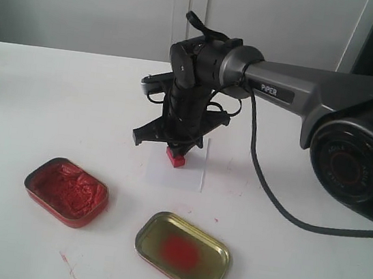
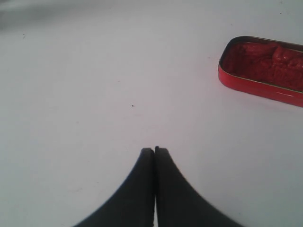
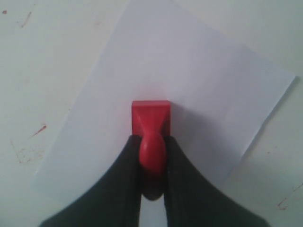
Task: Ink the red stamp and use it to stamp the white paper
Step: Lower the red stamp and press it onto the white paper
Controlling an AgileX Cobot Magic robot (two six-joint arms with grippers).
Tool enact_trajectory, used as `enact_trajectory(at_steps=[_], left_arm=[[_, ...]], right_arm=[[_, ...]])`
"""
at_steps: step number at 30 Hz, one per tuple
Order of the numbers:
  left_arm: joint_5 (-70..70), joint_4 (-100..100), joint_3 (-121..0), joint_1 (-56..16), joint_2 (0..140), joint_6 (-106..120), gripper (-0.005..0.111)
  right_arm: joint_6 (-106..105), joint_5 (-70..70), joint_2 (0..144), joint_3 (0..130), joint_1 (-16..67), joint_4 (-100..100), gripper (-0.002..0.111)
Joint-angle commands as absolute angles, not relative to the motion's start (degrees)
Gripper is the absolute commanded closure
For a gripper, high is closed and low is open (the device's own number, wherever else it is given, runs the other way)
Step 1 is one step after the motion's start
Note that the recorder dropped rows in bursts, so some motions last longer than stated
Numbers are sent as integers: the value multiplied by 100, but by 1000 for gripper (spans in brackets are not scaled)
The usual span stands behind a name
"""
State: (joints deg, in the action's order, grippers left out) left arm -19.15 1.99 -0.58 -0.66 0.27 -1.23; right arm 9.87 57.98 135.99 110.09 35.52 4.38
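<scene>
Fingers (image 3: 128,175) of the right gripper (image 3: 152,140), smooth matte black and curving to narrow tips, were clamped on the rounded knob of the red stamp (image 3: 150,113). Glossy red plastic, the stamp widened from that egg-shaped knob into a square block base. The base faced down and appeared to rest on the white paper (image 3: 189,71), though actual contact could not be confirmed. The sheet was thin, flat and roughly square. In the exterior view the stamp stood near the paper's middle.

The right arm (image 1: 297,85), grey-cased, reached in from 3 o'clock, with a black cable (image 1: 263,184) hanging from it onto the white table (image 1: 39,106).

From the paper, an oval ink tin (image 1: 66,191) lay at about 8 o'clock, well apart. It had red walls, a thin metal rim and a lumpy, rough-surfaced fill of red paste. A gold oval lid (image 1: 182,251) lay at about 6 o'clock from the paper, its inside turned up, shiny, with a soft round red smear at its middle. Faint red streaks (image 1: 67,265) marked the tabletop at the lid's 8 o'clock.

The left gripper (image 2: 155,150) had its two dark tapered fingertips pressed together on nothing, above bare table, with the ink tin nearby.
</scene>
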Motion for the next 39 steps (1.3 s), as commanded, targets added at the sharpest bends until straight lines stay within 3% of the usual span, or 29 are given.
enact_trajectory(at_steps=[1,20,39], left_arm=[[-1954,196,0,-54,0,-124,107],[-1954,196,0,-54,0,-124,107],[-1954,196,0,-54,0,-124,107]], right_arm=[[912,6181,14140,10767,3551,465,108],[912,6156,14103,10790,3551,465,108],[985,5899,13069,10790,3541,476,108]])
